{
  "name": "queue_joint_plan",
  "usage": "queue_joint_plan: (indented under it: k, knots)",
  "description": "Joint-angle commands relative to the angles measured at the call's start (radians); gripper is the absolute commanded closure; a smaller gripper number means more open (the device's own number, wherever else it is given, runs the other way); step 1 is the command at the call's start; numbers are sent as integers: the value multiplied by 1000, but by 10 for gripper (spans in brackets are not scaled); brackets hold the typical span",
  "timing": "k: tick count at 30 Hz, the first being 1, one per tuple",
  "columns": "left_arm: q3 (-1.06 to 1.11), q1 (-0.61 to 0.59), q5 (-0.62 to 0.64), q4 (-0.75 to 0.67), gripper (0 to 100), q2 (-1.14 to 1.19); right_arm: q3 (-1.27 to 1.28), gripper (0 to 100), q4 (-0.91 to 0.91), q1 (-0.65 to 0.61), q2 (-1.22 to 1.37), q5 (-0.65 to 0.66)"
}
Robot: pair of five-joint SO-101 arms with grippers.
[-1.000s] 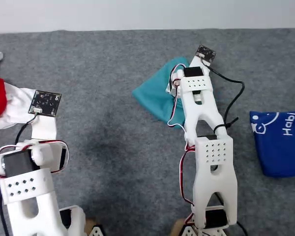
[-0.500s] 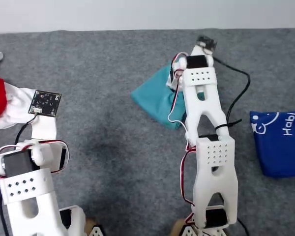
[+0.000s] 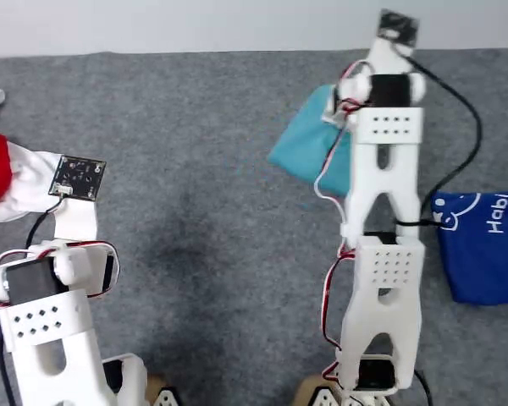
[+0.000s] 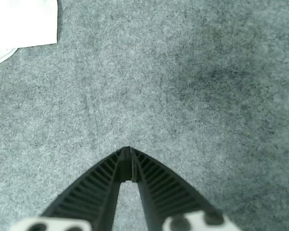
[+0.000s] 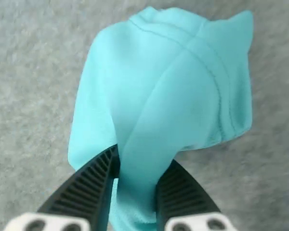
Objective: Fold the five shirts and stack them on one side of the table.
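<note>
Right gripper clamps the teal shirt near the far edge of the surface. Left gripper is closed and empty. Blue shirt (right edge) appears folded; no stack yet.

Robotics lab bench, grey felt table, left arm and right arm in white plastic, pale wall

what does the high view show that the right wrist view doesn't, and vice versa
High view, not right wrist view: the dark blue shirt with white print by the right edge, the white and red garment at the left edge, and the left arm. Right wrist view, not high view: the right gripper with black ribbed fingers clamped on a fold of cloth. Both: the folded teal shirt and the grey felt table cover.
</note>
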Motion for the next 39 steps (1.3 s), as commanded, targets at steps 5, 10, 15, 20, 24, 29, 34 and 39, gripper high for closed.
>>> queue_joint_plan:
  k: [5, 10, 15, 20, 24, 29, 34, 39]
  knots:
    - [-4, -8, -6, -15, 997, -18, -184, 991, 39, 133, -101, 101]
    - [-2, -8, -6, -15, 997, -18, -199, 991, 42, 205, -134, 98]
    - [-2, -8, -6, -15, 997, -18, -106, 991, 42, 277, -257, 61]
    - [5, -8, -6, -20, 997, -15, 153, 991, 42, 343, -414, -17]
    - [19, -8, -6, -20, 997, -18, 391, 991, 39, 395, -570, -61]
    - [18, -8, -6, -17, 997, -18, 586, 991, 35, 449, -684, -77]
    - [19, -8, -6, -17, 997, -18, 628, 991, 10, 496, -685, -77]
    - [19, -3, -6, -18, 997, -18, 628, 991, -65, 527, -661, -60]
